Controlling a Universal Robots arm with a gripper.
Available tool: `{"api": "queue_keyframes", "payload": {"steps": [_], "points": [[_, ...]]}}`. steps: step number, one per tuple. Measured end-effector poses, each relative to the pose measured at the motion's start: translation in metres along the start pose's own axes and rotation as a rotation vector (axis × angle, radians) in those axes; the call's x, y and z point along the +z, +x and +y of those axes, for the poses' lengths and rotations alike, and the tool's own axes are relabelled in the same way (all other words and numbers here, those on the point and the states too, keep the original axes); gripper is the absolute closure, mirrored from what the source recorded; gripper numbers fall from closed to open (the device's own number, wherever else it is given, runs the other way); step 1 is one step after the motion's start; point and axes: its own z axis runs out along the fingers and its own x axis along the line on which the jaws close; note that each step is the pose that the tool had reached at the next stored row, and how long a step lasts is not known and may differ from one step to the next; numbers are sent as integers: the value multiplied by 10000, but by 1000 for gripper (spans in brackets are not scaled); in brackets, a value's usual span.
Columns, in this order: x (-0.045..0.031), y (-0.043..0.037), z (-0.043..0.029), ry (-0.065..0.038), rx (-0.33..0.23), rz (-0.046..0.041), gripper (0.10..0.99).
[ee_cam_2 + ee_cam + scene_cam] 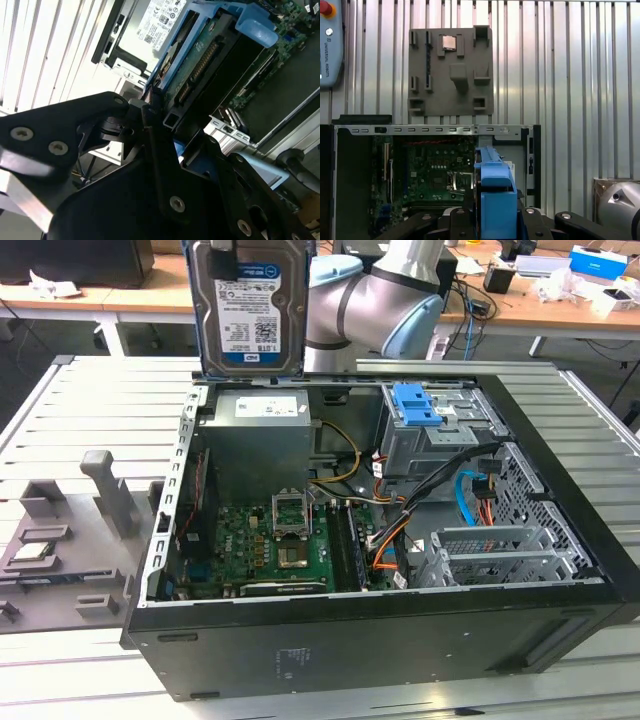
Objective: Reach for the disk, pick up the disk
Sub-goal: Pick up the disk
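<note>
Silver-grey metal with a white-and-blue label, the disk [246, 310] hung upright in the air above the back edge of the open computer case [350, 640], clear of its rim and touching nothing below, its bright blue plastic bracket running down both long edges. The pincer [497, 217] was clamped on it: in the first wrist view its black fingers [536, 220] pressed either side of the bracket, seen edge-on, and in the second wrist view the dark linkages closed against the bracket's end beside the disk's green underside. Behind the disk in the exterior view rose the pale blue and grey arm [385, 300]. The case lay on its side on a ribbed metal counter [90, 400], with open slatted surface all around it. Inside sat a green circuit board [260, 540], loose orange and black cables, and a perforated steel cage carrying a small blue latch [416, 405]. Toward the exterior view's left, right beside the case, a matte grey tray [60, 575] with blocky uprights held a small square chip [35, 548].
</note>
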Motion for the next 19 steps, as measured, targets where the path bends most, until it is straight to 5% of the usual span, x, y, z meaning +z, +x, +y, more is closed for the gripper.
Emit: {"api": "queue_keyframes", "payload": {"steps": [10,19], "points": [[-26,2,-511,-27,-2,0,722],[-45,3,-893,-45,0,0,722]]}}
